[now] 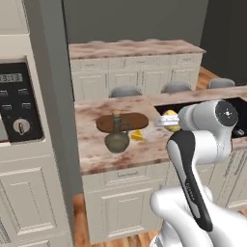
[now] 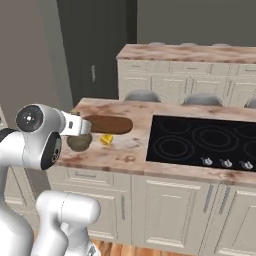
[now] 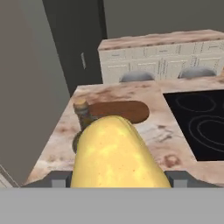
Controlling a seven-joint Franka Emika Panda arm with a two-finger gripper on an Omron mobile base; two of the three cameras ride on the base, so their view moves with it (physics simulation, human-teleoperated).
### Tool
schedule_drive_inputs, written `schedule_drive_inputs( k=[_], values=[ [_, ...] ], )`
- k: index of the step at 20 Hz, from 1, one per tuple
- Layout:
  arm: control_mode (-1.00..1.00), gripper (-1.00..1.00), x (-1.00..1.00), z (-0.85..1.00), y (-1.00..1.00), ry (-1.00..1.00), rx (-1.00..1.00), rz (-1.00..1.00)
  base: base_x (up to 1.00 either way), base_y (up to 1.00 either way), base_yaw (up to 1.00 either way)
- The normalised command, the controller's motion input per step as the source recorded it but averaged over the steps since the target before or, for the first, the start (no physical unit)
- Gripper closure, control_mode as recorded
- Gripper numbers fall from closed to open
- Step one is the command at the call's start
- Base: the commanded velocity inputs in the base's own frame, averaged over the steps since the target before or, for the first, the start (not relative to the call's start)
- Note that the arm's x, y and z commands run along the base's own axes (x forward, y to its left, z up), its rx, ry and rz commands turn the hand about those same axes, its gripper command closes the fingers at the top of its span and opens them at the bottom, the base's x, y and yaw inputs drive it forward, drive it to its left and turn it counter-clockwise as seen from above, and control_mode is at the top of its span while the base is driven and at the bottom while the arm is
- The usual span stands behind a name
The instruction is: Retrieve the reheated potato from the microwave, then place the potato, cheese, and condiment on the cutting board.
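Now gripper (image 3: pixel 114 181) clamped on potato (image 3: pixel 114 153), in front of counter (image 1: pixel 99 157), short of cutting board (image 1: pixel 123 121)

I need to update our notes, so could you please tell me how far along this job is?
Done: the lumpy pale-yellow potato is out of the microwave, held in the gripper in front of the marble counter.
In hand: carrying it toward the dark-brown oval cutting board.
Left: the potato, yellow cheese wedge and olive-green corked bottle aren't yet on the board.
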Motion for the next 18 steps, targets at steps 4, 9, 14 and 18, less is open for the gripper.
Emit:
schedule_drive_inputs(
  k=[4,9,14,18],
  values=[
    [1.0,1.0,0.0,0.0,0.0,0.0,0.0,0.0,0.62,-0.41,0.0],
    [1.0,1.0,0.0,0.0,0.0,0.0,0.0,0.0,0.6,-0.17,0.0],
    [1.0,1.0,0.0,0.0,0.0,0.0,0.0,0.0,0.54,0.0,0.0],
    [1.0,1.0,0.0,0.0,0.0,0.0,0.0,0.0,0.55,0.0,0.0]
  ],
)
